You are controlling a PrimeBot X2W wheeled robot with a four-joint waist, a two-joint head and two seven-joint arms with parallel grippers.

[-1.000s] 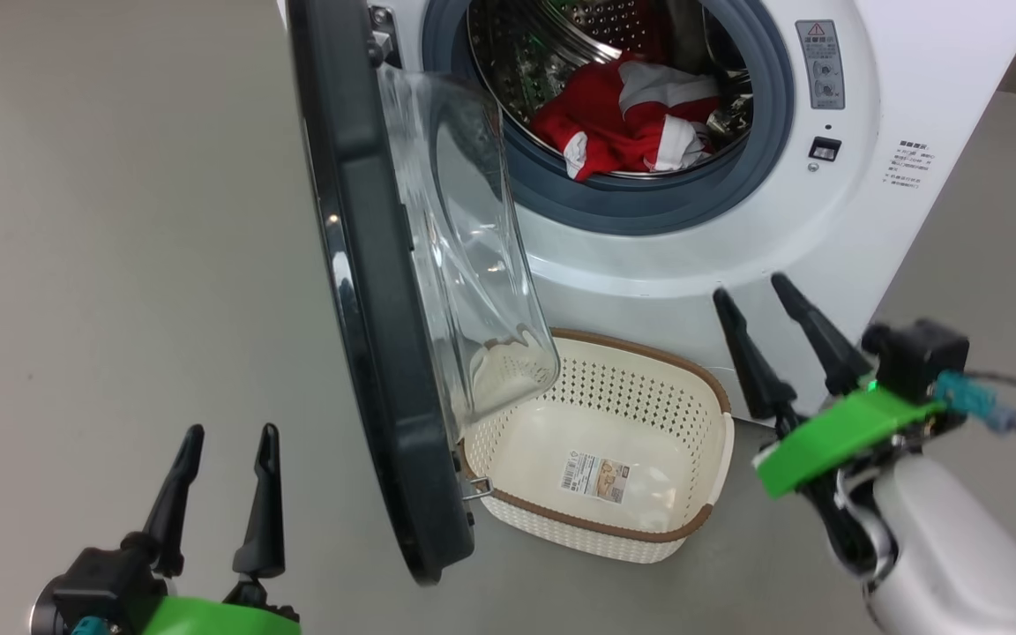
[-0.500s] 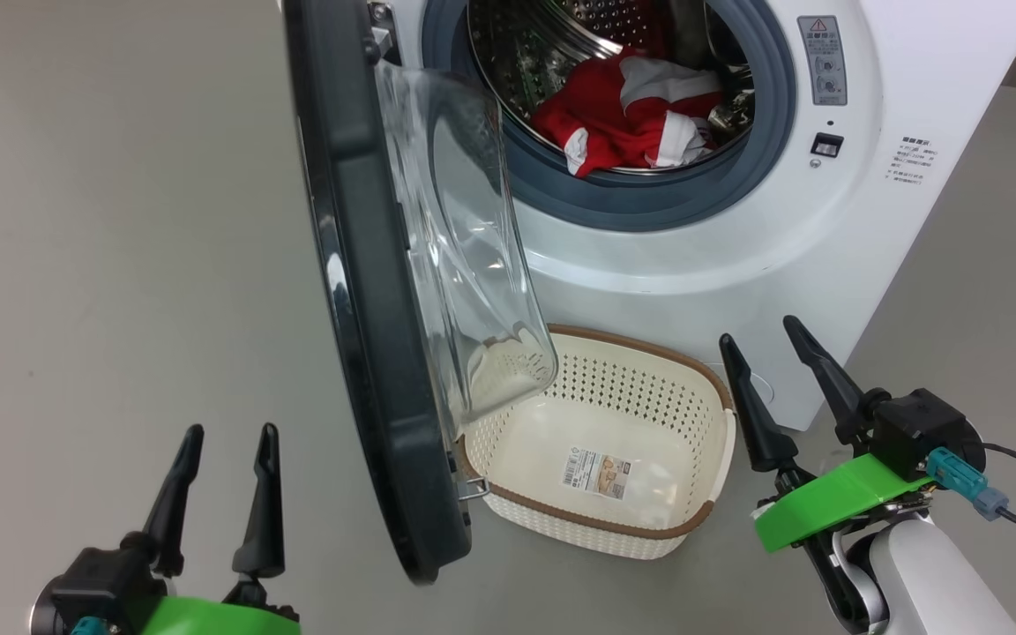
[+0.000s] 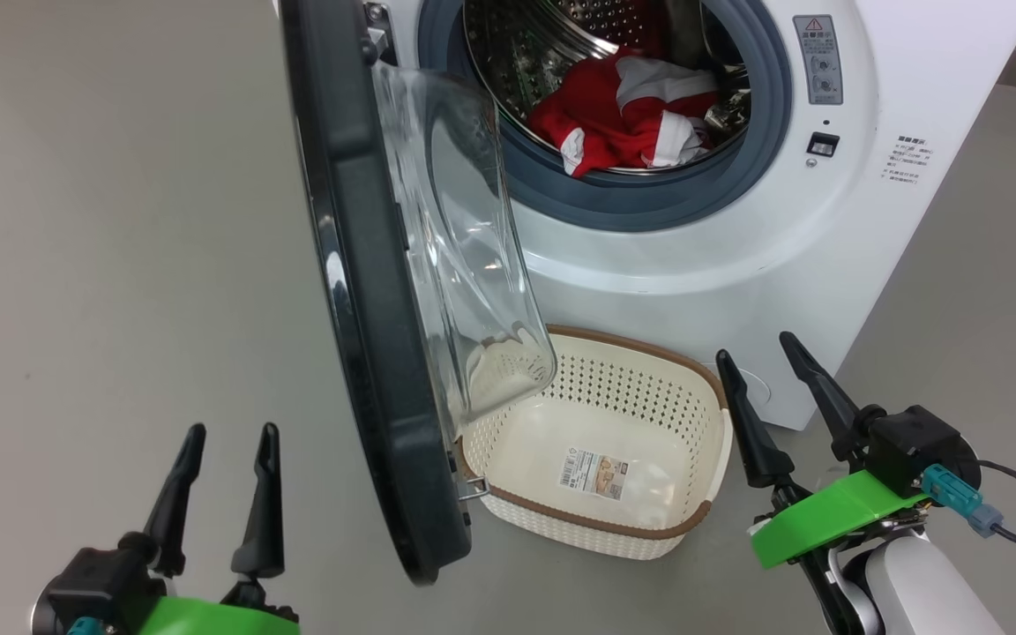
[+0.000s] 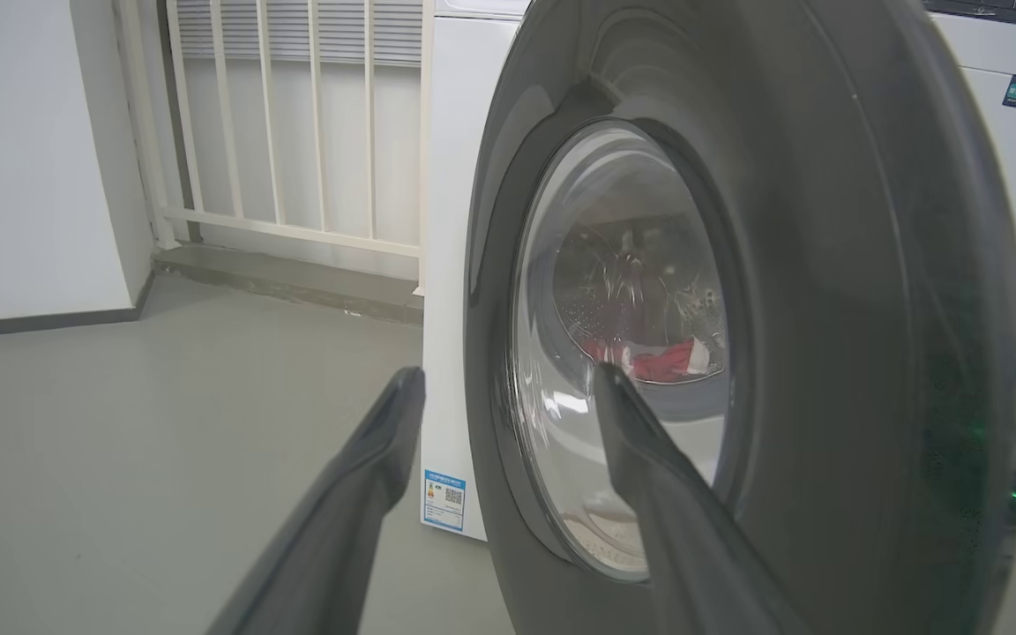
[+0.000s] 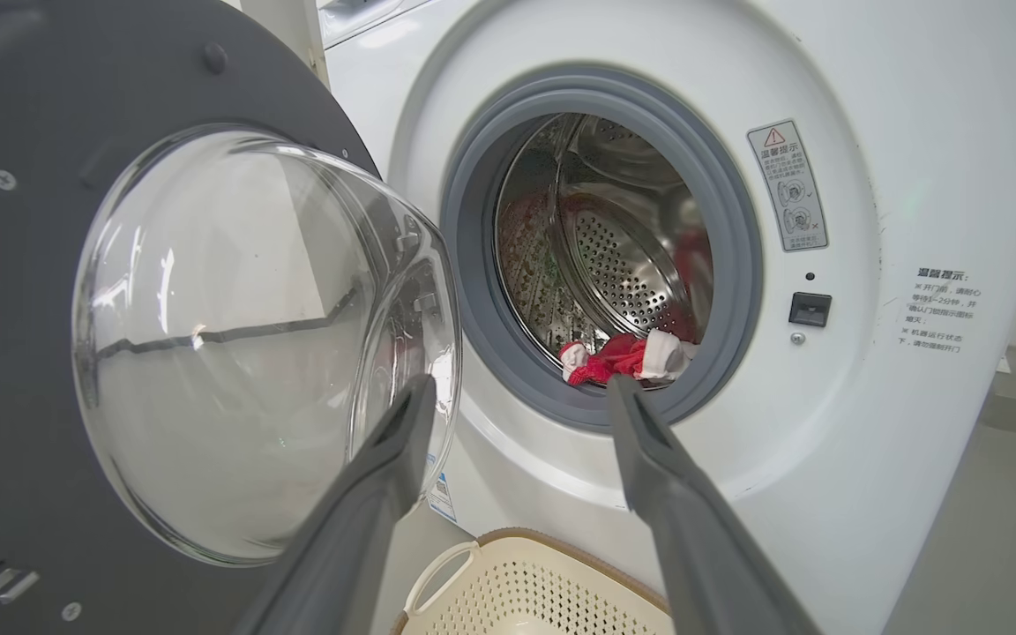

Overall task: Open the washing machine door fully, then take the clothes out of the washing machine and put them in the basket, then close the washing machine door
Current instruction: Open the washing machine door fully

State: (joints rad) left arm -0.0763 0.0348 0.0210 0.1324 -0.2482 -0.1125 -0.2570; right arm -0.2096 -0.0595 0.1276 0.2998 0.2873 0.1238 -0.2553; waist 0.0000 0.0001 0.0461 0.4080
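Door stood open, clothes sat inside washing machine; left end effector and right end effector were spread, gripping nothing.

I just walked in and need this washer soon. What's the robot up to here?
A two-armed robot is set to unload the washing machine. The washing machine door stands swung open, and the red clothes lie in the drum, not yet picked up. The basket sits on the floor in front of the machine, empty but for a paper label. The left gripper and the right gripper are both open and hold nothing, low on either side of the door and basket.
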